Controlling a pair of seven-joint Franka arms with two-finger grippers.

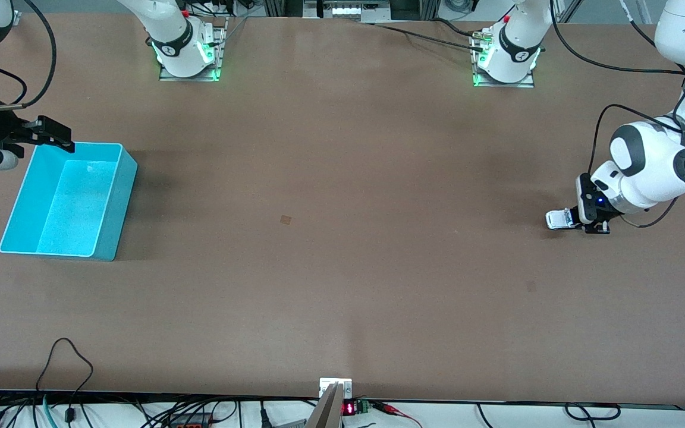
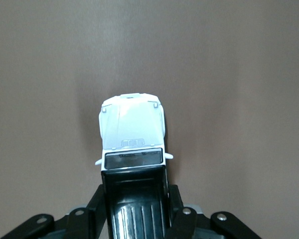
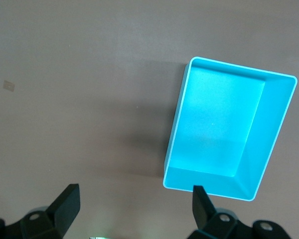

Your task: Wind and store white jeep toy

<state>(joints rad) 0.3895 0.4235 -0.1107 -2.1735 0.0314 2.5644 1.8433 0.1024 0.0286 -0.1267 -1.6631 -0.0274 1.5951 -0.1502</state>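
Note:
The white jeep toy sits low at the table surface near the left arm's end. My left gripper is shut on its black rear half. In the left wrist view the jeep points away from the wrist, its white hood clear of the fingers that clamp the black roof on both sides. The cyan bin stands empty at the right arm's end. My right gripper hovers open over the bin's rim on the side toward the robot bases. In the right wrist view its fingers are wide apart, with the bin below.
A small tan patch marks the table's middle. The arm bases stand along the table's edge farthest from the front camera. Cables and a small display lie along the nearest edge.

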